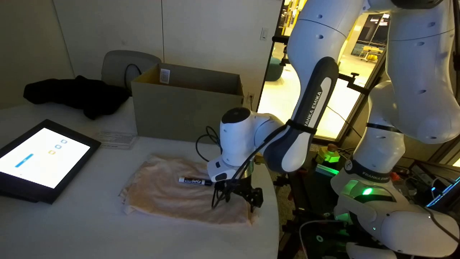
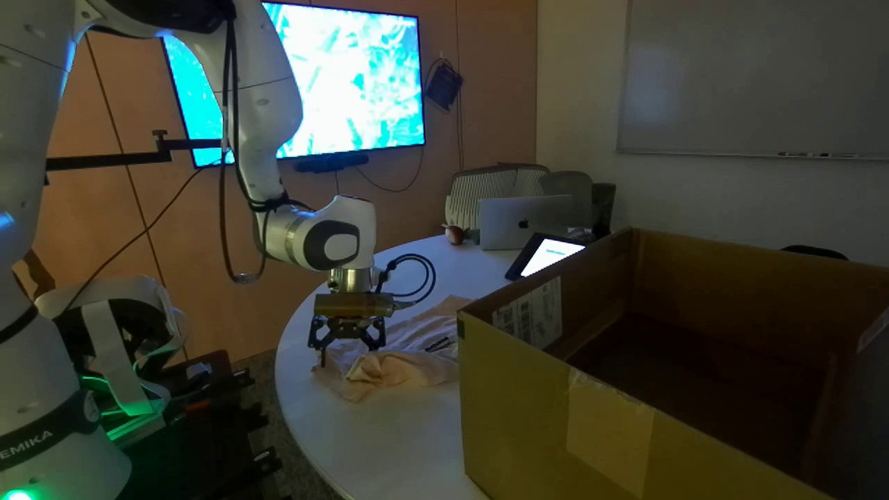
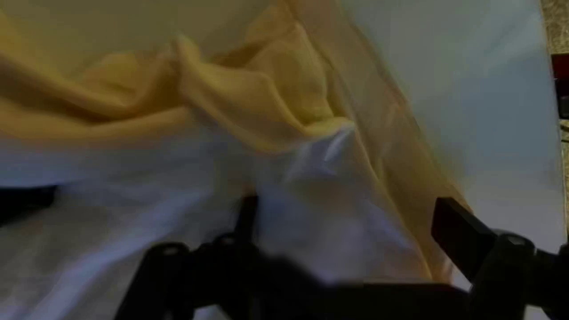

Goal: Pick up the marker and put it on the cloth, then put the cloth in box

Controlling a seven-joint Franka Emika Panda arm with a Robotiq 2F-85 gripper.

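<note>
The marker (image 1: 194,181), white and black with a dark cap, lies on the cloth (image 1: 161,194). It also shows small in an exterior view (image 2: 439,344), and a dark end shows at the left edge of the wrist view (image 3: 26,201). The cloth (image 2: 403,371) is pale pink, spread and rumpled on the table, with raised folds in the wrist view (image 3: 249,98). My gripper (image 1: 237,202) points down low over the cloth's end beside the marker. Its fingers are wide apart with cloth below and between them (image 3: 346,204); I cannot tell whether they touch it. The cardboard box (image 1: 187,115) stands open beside the cloth.
The box's tall walls (image 2: 528,403) rise near the cloth. A tablet with a lit screen (image 1: 46,158), a black fabric bundle (image 1: 75,95) and a laptop (image 2: 524,222) are on the white table (image 1: 107,233). The table's curved edge runs close to my gripper.
</note>
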